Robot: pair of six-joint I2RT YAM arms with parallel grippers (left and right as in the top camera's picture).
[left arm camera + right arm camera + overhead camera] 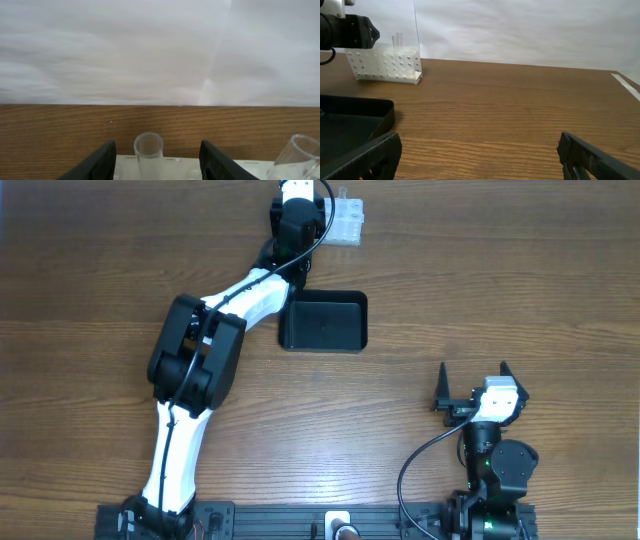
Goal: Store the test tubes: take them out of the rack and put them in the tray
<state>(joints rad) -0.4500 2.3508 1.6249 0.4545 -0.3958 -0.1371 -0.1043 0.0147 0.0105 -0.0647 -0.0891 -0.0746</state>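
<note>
The clear plastic rack [345,222] stands at the table's far edge, just beyond the black tray [323,320]. My left gripper [157,165] is over the rack, open, its fingers either side of an upright clear test tube [148,149] without touching it. A second tube [300,150] leans in the rack to one side. In the right wrist view the rack [385,62] shows tubes [397,40] sticking up, with the left arm's wrist [345,30] beside it and the tray [350,125] nearer. My right gripper [472,385] hangs open and empty near its base.
Bare wooden tabletop [500,280] lies to the right of the tray and rack. A white wall [150,50] rises behind the table's far edge. The left arm [200,350] stretches diagonally across the left half.
</note>
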